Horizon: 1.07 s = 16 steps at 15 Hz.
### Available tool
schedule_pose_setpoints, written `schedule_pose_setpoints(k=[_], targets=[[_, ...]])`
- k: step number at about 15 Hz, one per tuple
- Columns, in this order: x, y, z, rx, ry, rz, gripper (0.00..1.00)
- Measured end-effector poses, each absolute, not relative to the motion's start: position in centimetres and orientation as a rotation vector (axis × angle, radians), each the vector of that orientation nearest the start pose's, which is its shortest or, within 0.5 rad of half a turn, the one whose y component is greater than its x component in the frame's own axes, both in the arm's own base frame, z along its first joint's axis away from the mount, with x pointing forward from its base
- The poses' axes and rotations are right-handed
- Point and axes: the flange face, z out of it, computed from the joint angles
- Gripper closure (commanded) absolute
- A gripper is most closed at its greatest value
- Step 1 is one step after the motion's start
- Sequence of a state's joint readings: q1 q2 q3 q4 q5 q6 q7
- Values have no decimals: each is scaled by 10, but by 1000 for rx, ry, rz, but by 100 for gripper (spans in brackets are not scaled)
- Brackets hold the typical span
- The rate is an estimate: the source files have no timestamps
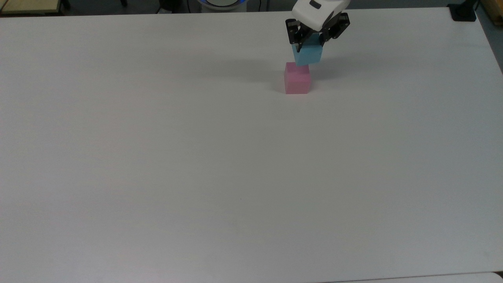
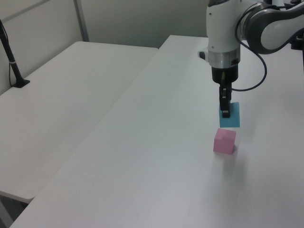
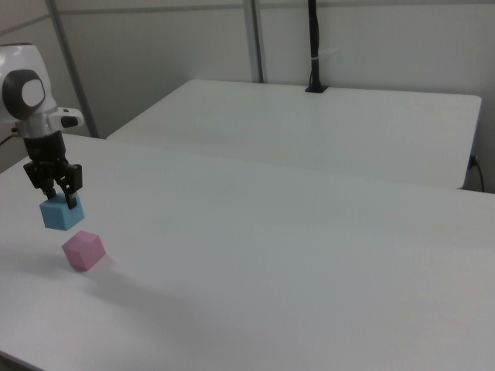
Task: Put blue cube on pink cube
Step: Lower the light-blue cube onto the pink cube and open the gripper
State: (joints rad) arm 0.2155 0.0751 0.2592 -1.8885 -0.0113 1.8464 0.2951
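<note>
The light blue cube hangs in the air, with my gripper shut on its upper part. It hovers a little above and slightly off from the pale pink cube, which rests on the white table. In the left view the blue cube sits just over the far top edge of the pink cube, under the gripper. In the right view the blue cube is held by the gripper up and to the right view's left of the pink cube. The two cubes look apart.
A second white table stands alongside, with a black post on it. A black clamp sits at the far right corner in the top view. The arm's cable loops beside the wrist.
</note>
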Motion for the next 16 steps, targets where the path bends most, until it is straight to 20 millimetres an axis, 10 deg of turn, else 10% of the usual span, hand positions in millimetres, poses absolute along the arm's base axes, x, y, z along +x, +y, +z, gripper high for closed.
schedule_pose_setpoints(k=[9,12,16], targets=[[519,260,399,-3154,-303,203,58],[516,260,398,-3157,-309,200,0],[513,258,387,-3166,-272,226,0]])
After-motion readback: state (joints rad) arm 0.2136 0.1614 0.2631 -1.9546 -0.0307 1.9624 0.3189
